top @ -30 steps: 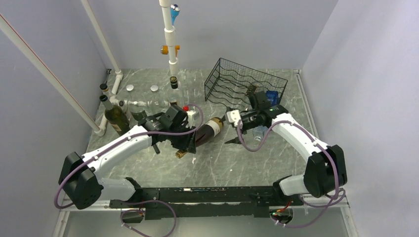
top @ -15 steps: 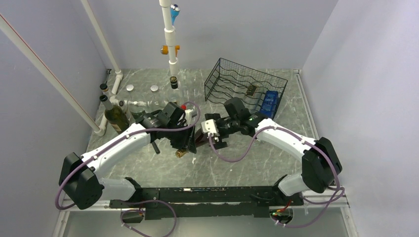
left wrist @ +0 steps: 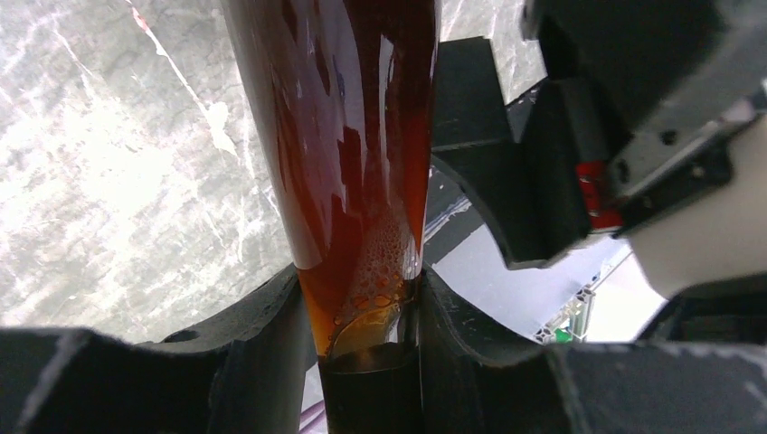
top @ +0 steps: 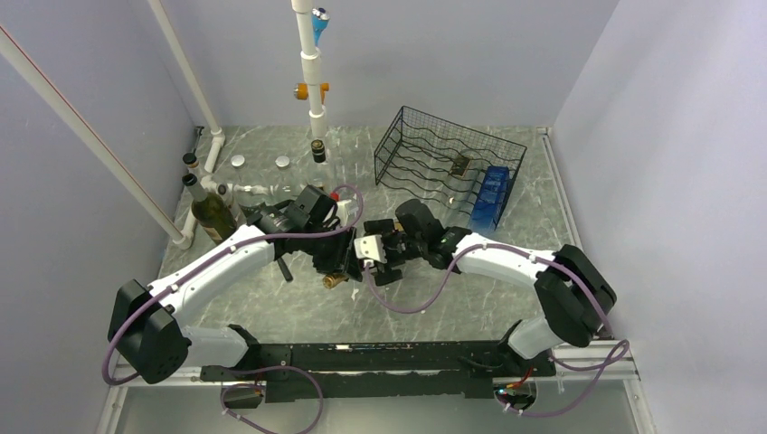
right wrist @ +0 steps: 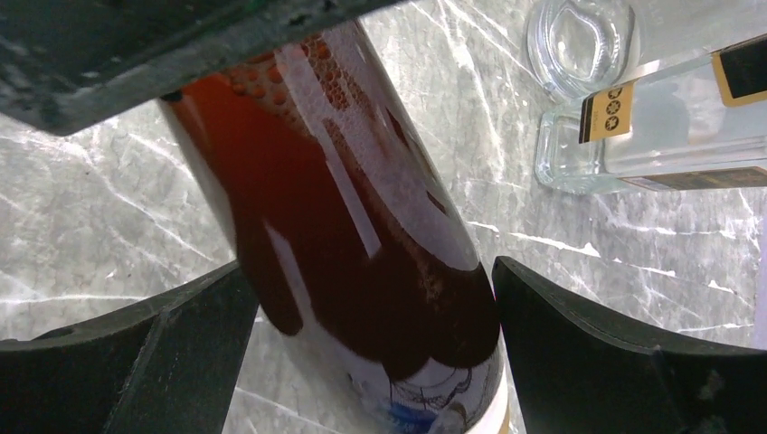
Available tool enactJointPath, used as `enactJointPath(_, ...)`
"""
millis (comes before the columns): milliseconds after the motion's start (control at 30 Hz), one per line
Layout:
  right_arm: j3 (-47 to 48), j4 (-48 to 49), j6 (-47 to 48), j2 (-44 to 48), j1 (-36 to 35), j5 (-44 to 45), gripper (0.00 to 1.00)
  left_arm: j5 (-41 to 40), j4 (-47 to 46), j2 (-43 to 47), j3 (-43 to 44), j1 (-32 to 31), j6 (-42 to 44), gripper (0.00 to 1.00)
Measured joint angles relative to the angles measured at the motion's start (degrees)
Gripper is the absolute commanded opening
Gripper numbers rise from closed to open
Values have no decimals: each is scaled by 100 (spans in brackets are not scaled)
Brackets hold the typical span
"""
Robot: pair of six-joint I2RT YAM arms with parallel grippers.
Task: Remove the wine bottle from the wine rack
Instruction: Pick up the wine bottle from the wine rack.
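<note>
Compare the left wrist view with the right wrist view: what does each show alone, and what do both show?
Left wrist only: the left claw shut on the wine bottle at its neck. Right wrist only: the right claw open around the bottle's wide, labelled body, plus a clear bottle on the table. Both: the amber wine bottle and the marbled table.

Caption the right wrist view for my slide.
Open right fingers straddle the amber wine bottle over the marbled table.
</note>
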State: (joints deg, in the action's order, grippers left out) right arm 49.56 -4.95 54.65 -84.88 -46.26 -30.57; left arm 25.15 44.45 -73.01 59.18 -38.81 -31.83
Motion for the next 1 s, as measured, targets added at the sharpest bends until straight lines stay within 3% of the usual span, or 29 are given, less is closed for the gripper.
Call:
enactJointPath(100, -186, 426, -133, -79, -52, 111, 99, 90, -2, -2, 0, 2, -79, 0)
enactJointPath(267, -382, 879, -243, -133, -68, 203, 87, 199, -13, -2, 0, 22, -188, 2)
enactJointPath(367, -389, 970, -278, -144, -70, 227, 76, 227, -24, -2, 0, 37, -234, 13)
enactJointPath(533, -389, 981, -179, -144, -70, 229, 45, 284, -24, 0, -11, 81, -238, 35)
enactJointPath(667, -387, 964, -179, -144, -63, 179, 28, 350, -68, 2, -50, 114, -254, 50)
enactJointPath(800, -354, 925, -221, -144, 13, 7, 20, 428, -284, 94, -109, 192, -286, 60)
enactJointPath(1000, -326, 835, -321, -138, 96, -404, 17, 376, -632, 278, -197, 328, -339, 71)
